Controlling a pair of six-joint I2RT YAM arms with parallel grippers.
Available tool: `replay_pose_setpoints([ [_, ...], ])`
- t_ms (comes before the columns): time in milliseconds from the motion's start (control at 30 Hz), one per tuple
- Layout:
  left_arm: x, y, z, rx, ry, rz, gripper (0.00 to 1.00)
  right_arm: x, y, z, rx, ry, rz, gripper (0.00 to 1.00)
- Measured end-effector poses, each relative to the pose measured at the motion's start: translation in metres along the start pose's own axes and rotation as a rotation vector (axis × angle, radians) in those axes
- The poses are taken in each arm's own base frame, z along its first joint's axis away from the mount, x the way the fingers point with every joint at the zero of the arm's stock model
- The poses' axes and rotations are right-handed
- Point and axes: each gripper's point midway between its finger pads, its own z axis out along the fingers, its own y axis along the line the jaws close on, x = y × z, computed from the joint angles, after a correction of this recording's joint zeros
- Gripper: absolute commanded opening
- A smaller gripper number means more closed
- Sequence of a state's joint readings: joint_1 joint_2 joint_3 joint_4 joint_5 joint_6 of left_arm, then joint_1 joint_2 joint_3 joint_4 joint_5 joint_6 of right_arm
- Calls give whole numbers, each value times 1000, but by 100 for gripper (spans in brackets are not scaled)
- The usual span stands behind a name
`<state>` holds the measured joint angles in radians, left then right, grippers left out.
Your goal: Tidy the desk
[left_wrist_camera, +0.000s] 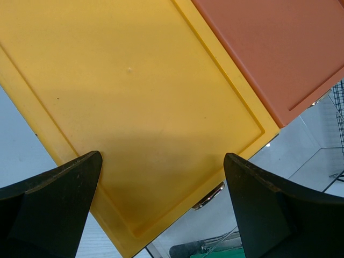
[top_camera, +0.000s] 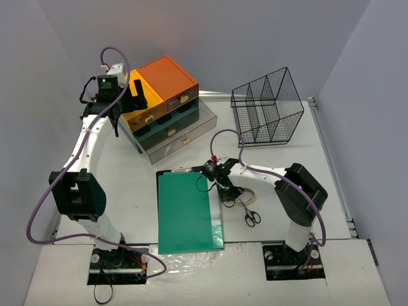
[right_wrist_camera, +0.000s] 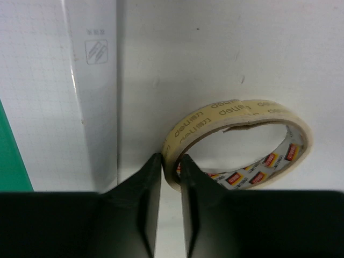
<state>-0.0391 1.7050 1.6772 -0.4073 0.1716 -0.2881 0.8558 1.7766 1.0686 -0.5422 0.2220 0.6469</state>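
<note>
While nothing looked put away yet, sorting had only begun. The right gripper (right_wrist_camera: 171,158) had its jaws nearly together, pinching the wall of the tape roll (right_wrist_camera: 236,110), one finger outside the ring and one inside. The desk (right_wrist_camera: 215,48) lay flat right beneath those jaws, with the roll resting on it. The scissors (top_camera: 250,215) sat loose just beside the jaws, the green folder (top_camera: 188,213) on their other side, and the wire basket (top_camera: 268,105) well beyond them, apparently holding nothing. All three items seemed left to do.

The left gripper (left_wrist_camera: 162,157) hung with jaws wide apart and empty over the yellow top (left_wrist_camera: 140,97) of the drawer unit (top_camera: 167,105).

Only the right wrist view showed the pinch; overhead, the wrist hid it. Only overhead showed the scissors and the whole basket.
</note>
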Motion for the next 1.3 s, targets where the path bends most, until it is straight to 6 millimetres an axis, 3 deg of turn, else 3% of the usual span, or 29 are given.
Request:
replay_pose_setpoints([
  [67, 0, 0, 0, 0, 0, 0, 97, -1, 1, 1, -10, 3, 7, 0],
  [400, 0, -1, -1, 3, 4, 0, 97, -2, 2, -1, -27, 4, 15, 0],
  [533, 0, 0, 0, 2, 4, 0, 97, -18, 6, -14, -51, -35, 35, 0],
  [667, 0, -1, 0, 2, 6, 0, 97, -62, 20, -56, -135, -162, 68, 0],
  [833, 0, -1, 0, 1, 9, -1, 97, -135, 37, -137, -268, -391, 103, 0],
  [933, 0, -1, 0, 1, 9, -1, 97, -162, 41, -173, -317, -490, 97, 0],
  [1067, 0, -1, 0, 1, 10, -1, 97, -188, 50, -200, -365, -580, 81, 0],
  [1200, 0, 0, 0, 1, 10, -1, 97, -210, 68, -206, -402, -627, 54, 0],
  [1300, 0, -1, 0, 2, 10, -1, 97, -237, 92, -206, -455, -667, 27, 0],
])
